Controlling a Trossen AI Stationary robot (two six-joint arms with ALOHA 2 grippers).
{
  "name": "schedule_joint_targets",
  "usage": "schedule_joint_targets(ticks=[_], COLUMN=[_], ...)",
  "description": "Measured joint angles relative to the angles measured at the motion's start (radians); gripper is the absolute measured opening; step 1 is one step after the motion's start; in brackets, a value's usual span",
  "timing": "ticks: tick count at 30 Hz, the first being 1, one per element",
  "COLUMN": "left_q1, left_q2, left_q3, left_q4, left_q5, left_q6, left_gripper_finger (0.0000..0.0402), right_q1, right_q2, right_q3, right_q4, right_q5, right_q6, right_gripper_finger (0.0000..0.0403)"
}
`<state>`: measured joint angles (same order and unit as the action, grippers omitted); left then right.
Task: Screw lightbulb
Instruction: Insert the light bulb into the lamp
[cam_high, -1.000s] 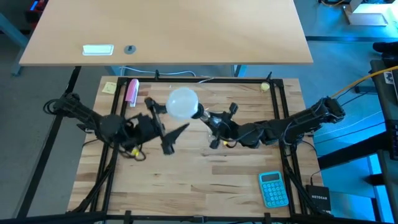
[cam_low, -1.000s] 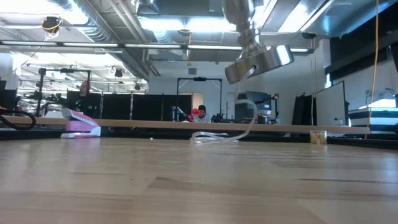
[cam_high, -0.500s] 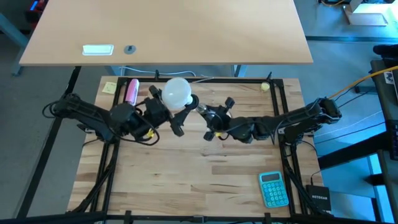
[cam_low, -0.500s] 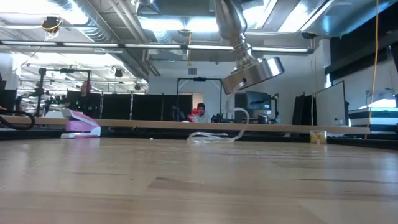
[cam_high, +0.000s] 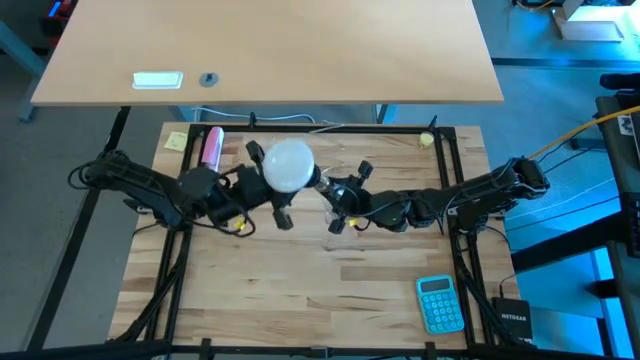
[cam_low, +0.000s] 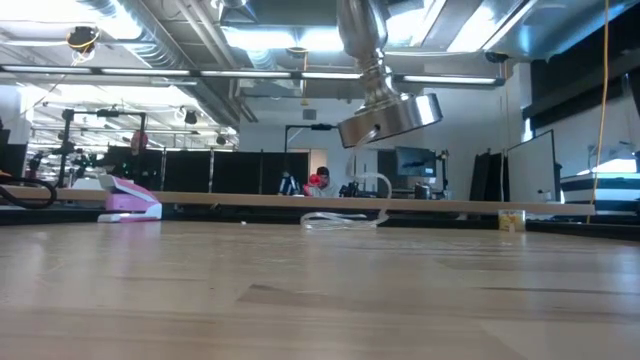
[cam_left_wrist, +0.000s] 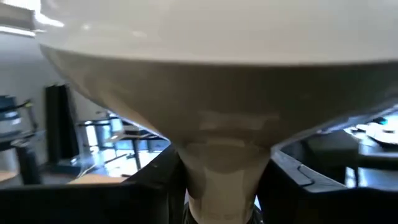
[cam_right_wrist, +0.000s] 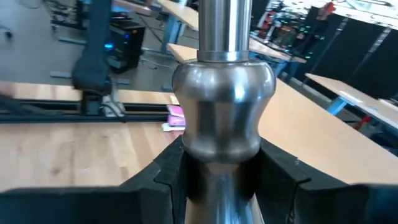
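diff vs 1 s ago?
The left gripper, wide open beside the bulb a second ago, has moved in and closed on it; its fingers flank the bulb's neck. The bulb and lamp stand drifted a little toward the left arm's side. The right gripper stays shut on the stand. The calculator and pink stapler have not moved.

above the table (cam_high: 330, 290), the lightbulb (cam_high: 287, 165) sits between the two arms, the left gripper (cam_high: 268, 186) closed about it from the left, the right gripper (cam_high: 343, 197) just to its right holding the lamp stand (cam_low: 385, 105) clear of the tabletop. a stapler (cam_high: 212, 146) lies at the back left, a calculator (cam_high: 440, 303) at the front right.
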<state>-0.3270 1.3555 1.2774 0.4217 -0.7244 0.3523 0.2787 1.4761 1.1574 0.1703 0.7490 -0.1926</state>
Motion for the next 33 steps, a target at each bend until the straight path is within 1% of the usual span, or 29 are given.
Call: schedule_joint_targets(ticks=[3,5,10,11,14,16,18,19,20,21,23,24,25,27,28,30,33], left_q1=[-0.027,-0.043,-0.066,-0.070,-0.071,-0.064,-0.057,-0.053,-0.049,-0.044,-0.042,-0.039,-0.036,-0.030,-0.029,-0.022,-0.017], left_q2=[-0.003,-0.005,-0.006,-0.006,-0.003,-0.003,-0.003,-0.001,0.005,0.017,0.012,0.010,0.011,0.012,0.014,0.026,0.028], left_q3=[0.002,0.004,0.005,0.005,0.004,0.003,0.000,-0.004,-0.009,-0.014,-0.015,-0.014,-0.010,-0.013,-0.014,-0.015,-0.016], left_q4=[-0.036,-0.053,-0.127,-0.151,-0.223,-0.291,-0.356,-0.391,-0.423,-0.406,-0.430,-0.409,-0.384,-0.386,-0.391,-0.385,-0.374], left_q5=[0.033,0.118,0.422,0.483,0.710,0.854,0.954,0.966,0.985,0.998,0.975,0.964,0.955,0.922,0.897,0.864,0.828], left_q6=[0.002,0.000,-0.001,0.007,0.058,0.098,0.119,0.107,0.095,0.085,0.081,0.082,0.081,0.075,0.065,0.037,0.022], left_gripper_finger=[0.0132,0.0132,0.0132,0.0132,0.0132,0.0132,0.0132,0.0132,0.0132,0.0131,0.0131,0.0131,0.0131,0.0131,0.0131,0.0132,0.0157], right_q1=[0.039,0.070,0.134,0.141,0.154,0.154,0.153,0.155,0.157,0.158,0.159,0.158,0.155,0.152,0.153,0.155,0.157], right_q2=[0.000,0.000,0.000,0.000,0.000,0.001,0.004,0.008,0.008,0.002,0.006,0.012,0.016,0.017,0.012,0.005,0.004], right_q3=[0.023,0.041,0.067,0.068,0.068,0.068,0.068,0.081,0.089,0.087,0.084,0.083,0.077,0.074,0.079,0.082,0.082], right_q4=[-0.016,-0.023,-0.053,-0.067,-0.099,-0.132,-0.147,-0.077,-0.046,-0.049,-0.030,-0.033,-0.054,-0.048,-0.041,-0.052,-0.074], right_q5=[-0.060,-0.112,-0.275,-0.325,-0.492,-0.614,-0.721,-0.769,-0.791,-0.800,-0.802,-0.790,-0.756,-0.690,-0.652,-0.583,-0.538], right_q6=[-0.007,-0.007,0.002,0.006,0.029,0.049,0.052,0.053,0.051,0.050,0.041,0.029,0.019,0.014,0.015,0.025,0.036], right_gripper_finger=[0.0137,0.0137,0.0136,0.0136,0.0128,0.0117,0.0090,0.0082,0.0075,0.0068,0.0050,0.0039,0.0028,0.0007,0.0003,0.0007,0.0029])
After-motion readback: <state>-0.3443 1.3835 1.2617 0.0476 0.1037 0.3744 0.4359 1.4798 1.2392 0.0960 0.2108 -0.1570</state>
